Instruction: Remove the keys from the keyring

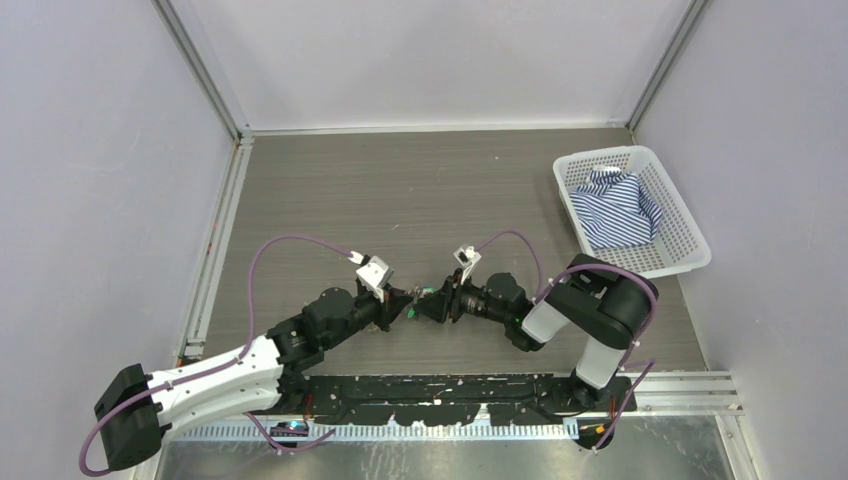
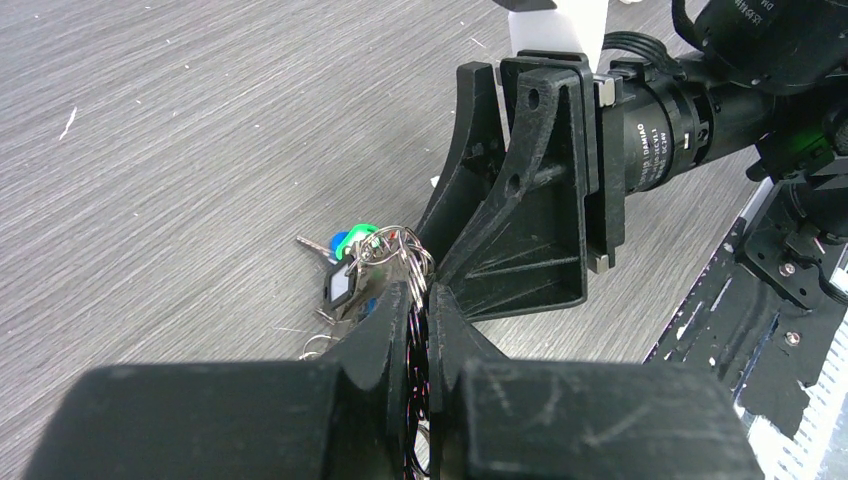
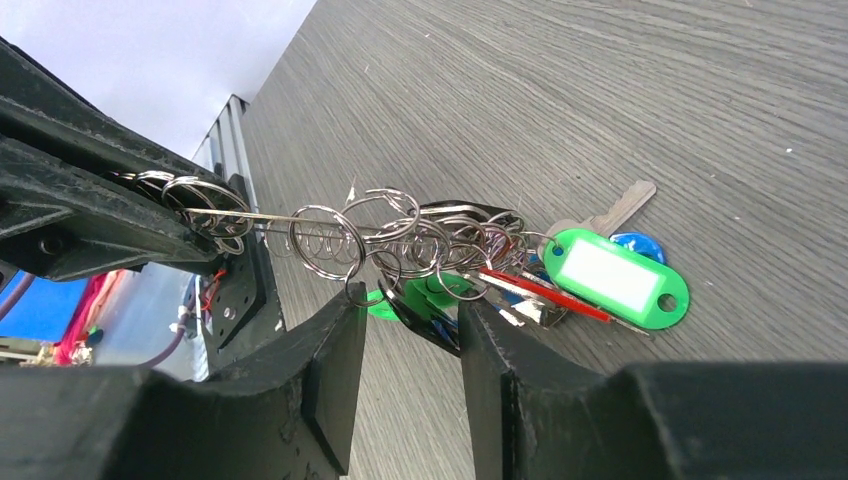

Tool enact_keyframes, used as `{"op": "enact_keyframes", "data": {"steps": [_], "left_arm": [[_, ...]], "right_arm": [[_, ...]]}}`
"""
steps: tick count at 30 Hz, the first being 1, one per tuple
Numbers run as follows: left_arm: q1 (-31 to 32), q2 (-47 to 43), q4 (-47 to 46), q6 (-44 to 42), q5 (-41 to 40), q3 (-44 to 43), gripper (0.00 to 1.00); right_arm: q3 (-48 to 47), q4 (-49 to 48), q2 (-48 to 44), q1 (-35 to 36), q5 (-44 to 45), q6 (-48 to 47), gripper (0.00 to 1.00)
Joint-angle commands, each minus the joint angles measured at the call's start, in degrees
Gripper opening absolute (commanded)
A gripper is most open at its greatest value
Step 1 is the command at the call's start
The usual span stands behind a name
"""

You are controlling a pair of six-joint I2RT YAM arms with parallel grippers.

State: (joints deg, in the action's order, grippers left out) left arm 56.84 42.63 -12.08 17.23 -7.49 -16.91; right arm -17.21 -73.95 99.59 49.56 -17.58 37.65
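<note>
**Left gripper** (image 2: 422,300): we are finding its jaws pinched almost together, clamping the left end of the keyring (image 3: 268,215).

**Keyring:** we are seeing it running rightward from that grip as a thin wire strung with many small split rings.

**Keys** (image 3: 560,285): we are counting a bunch hanging at the keyring's right end, near the middle of the table (image 1: 400,190). It includes a green tag (image 3: 615,277), a blue head (image 3: 640,243) and a silver key (image 3: 625,207).

**Right gripper** (image 3: 410,320): we are noting its jaws standing apart, straddling the ring cluster just beside the keys and clamping nothing that we can see.

**Basket** (image 1: 690,235): we are logging it at the far right, holding a striped cloth (image 1: 620,205).
</note>
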Motion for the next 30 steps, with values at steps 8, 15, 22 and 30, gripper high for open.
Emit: {"op": "enact_keyframes", "data": {"steps": [8, 15, 22, 30], "left_arm": [[-0.1, 0.6, 2.5, 1.3, 0.2, 0.6, 0.0], [-0.1, 0.5, 2.8, 1.3, 0.2, 0.6, 0.0], [-0.1, -0.1, 3.6, 1.6, -0.8, 1.0, 0.0], [-0.1, -1.2, 3.3, 2.7, -1.0, 2.5, 0.0]], "right_arm": [[-1.5, -5.8, 0.8, 0.3, 1.8, 0.0, 0.4], [-2.2, -5.9, 1.7, 0.3, 1.5, 0.9, 0.3], [-1.4, -0.9, -2.2, 0.3, 1.3, 1.1, 0.1], [-4.5, 30.0, -18.9, 0.4, 0.4, -3.8, 0.01]]}}
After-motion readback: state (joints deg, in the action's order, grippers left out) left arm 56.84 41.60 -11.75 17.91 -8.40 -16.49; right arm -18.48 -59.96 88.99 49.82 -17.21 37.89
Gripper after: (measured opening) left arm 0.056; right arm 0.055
